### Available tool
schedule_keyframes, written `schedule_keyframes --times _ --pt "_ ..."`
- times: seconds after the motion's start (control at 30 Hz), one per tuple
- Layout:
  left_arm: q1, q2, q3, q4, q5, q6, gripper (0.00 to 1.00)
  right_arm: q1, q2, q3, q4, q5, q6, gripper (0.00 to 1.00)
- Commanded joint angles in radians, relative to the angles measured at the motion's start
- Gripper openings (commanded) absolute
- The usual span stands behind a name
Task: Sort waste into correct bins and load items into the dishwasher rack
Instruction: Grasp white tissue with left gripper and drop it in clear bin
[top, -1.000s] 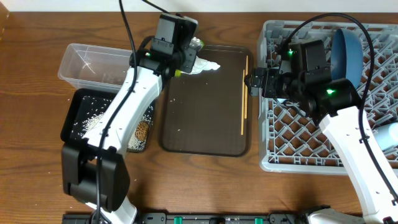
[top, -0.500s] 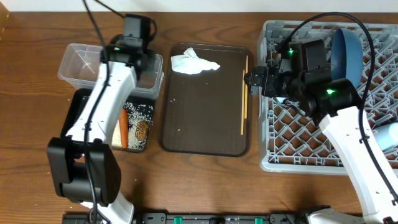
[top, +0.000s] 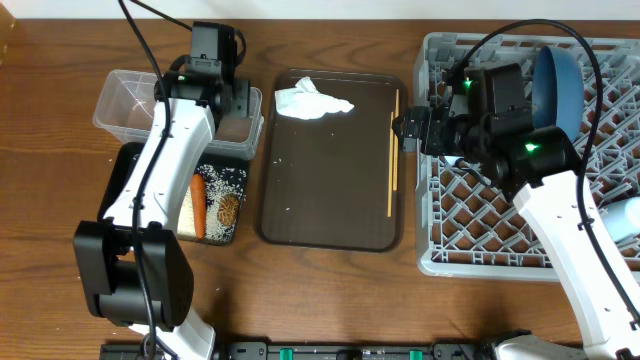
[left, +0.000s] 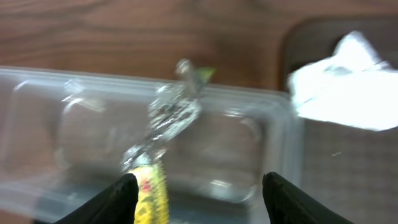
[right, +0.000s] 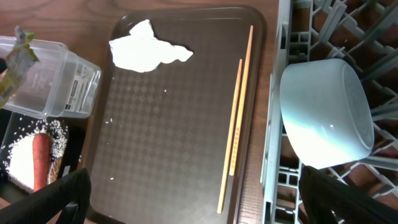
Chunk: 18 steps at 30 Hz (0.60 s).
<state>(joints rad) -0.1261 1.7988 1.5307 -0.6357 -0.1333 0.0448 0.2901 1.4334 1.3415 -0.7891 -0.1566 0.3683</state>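
Back-left corner of the desk: the clear plastic tub (top: 125, 100), glossy, round-cornered. Above it the left tool (left: 205, 198), jaws spread wide; a yellow packet (left: 152, 186) with a crinkly clear tail hangs right beside one finger, touching or not I cannot tell. Toward the front edge, the black tray (top: 212, 240) carries grainy rice (top: 222, 178), a smooth carrot (top: 197, 200) and a rough brown lump (top: 229, 210). Mid-desk, the brown serving tray (top: 330, 190): a crumpled white wrapper (top: 310, 102) at its back, thin wooden chopsticks (top: 393, 150) along its right side. The right tool (right: 202, 199), wide and empty, hovers at the left edge of the grey lattice rack (top: 480, 210). There a white bowl (right: 326, 118) lies tipped and a blue plate (top: 560, 90) stands on edge.
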Motion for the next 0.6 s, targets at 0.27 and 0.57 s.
schedule_keyframes --times 0.27,0.57 --pt "-0.002 0.013 -0.004 0.141 0.088 -0.046 0.1 -0.003 0.009 0.005 0.008 0.01 0.013 0.99" --pt "0.069 0.162 -0.008 0.11 -0.031 -0.048 0.06 -0.003 0.009 0.005 0.008 0.01 0.013 0.99"
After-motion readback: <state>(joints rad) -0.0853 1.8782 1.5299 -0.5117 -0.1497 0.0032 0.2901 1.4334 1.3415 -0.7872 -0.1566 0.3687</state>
